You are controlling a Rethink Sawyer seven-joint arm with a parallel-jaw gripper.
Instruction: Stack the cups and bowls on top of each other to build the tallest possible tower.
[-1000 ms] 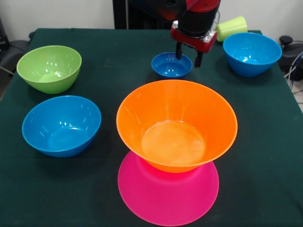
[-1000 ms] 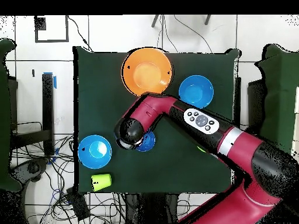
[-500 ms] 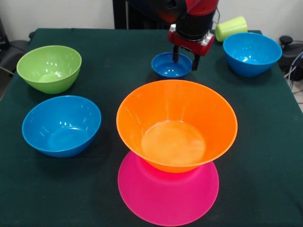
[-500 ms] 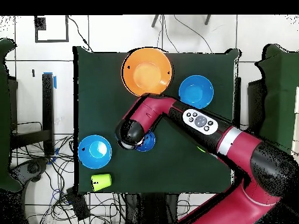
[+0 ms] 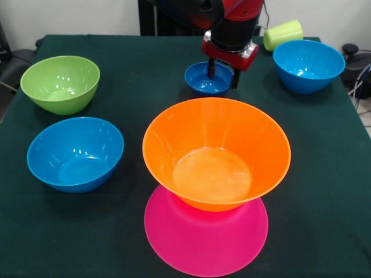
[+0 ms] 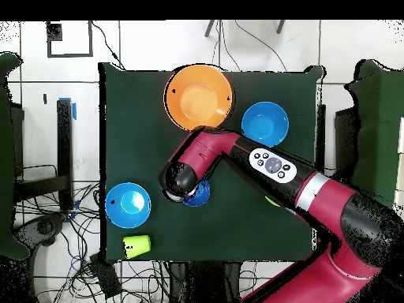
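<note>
Small dark-blue bowl [image 5: 207, 80] upright; claw [image 5: 223, 74] seemingly straddles its rim.

A robotics lab, by the look of it: a red and black arm [image 6: 316, 189] works at a table [image 5: 145, 63] draped in dark green cloth, with loose cables [image 6: 83, 237] trailing across a tiled floor [image 6: 142, 43] (taped marks too).

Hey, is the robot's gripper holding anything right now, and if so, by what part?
Nothing is held yet. The open gripper straddles the rim of the small dark-blue bowl on the right in the front view, one finger inside, one outside. The bowl sits on the table.
</note>
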